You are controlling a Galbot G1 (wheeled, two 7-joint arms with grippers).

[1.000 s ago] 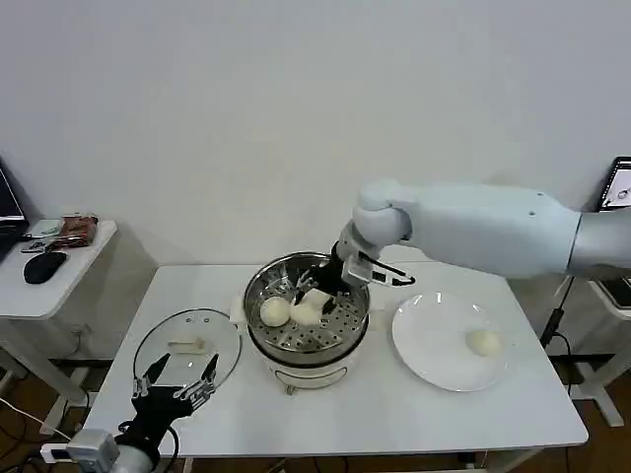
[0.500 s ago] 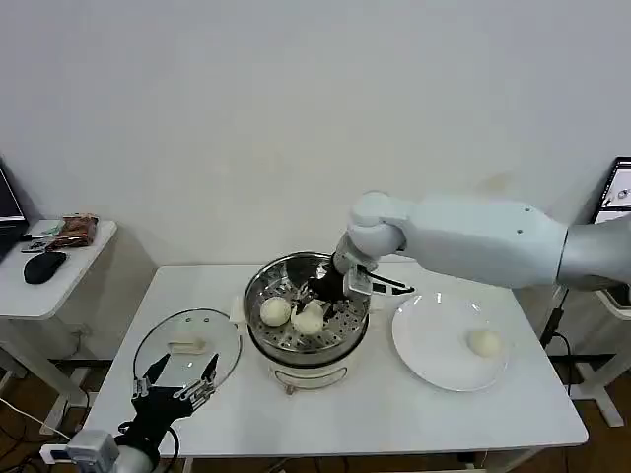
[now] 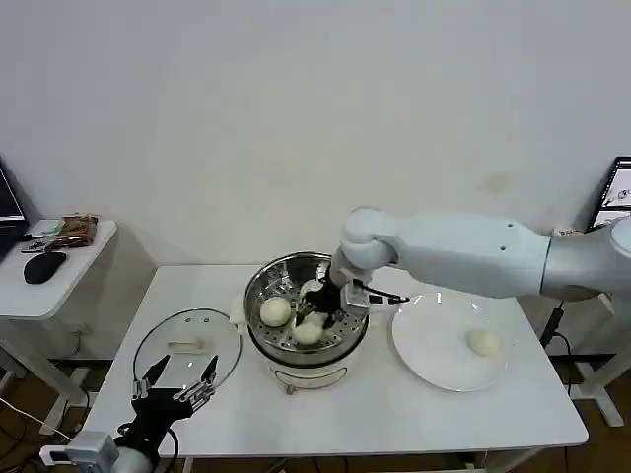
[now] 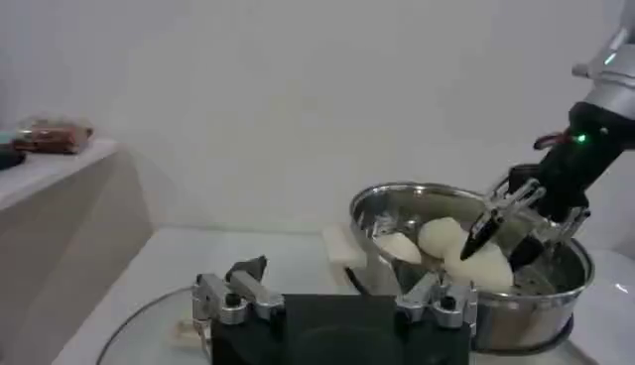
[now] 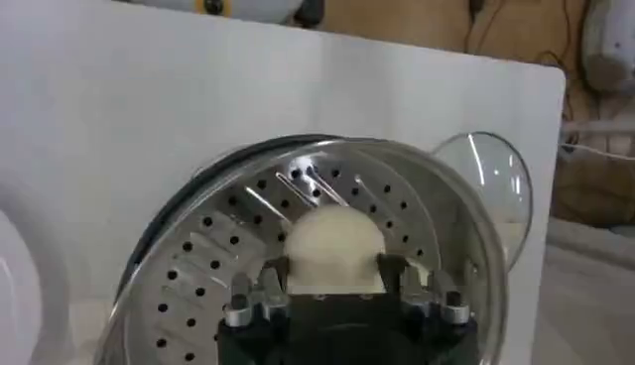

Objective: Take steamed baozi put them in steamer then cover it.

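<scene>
Right tool (image 3: 317, 308) at frame centre is lowered inside the steamer (image 3: 258, 337), clamped on a baozi (image 5: 333, 248) just above the perforated floor. One baozi (image 3: 483, 342) remains on the plate (image 3: 424, 357), right of it. Left tool (image 3: 175, 385), fingers apart, idles lower left beside the cover (image 3: 212, 330)

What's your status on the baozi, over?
Right gripper in steamer, jaws around a baozi. Left gripper open, parked near cover. One bun on plate. Nothing in the way.
</scene>
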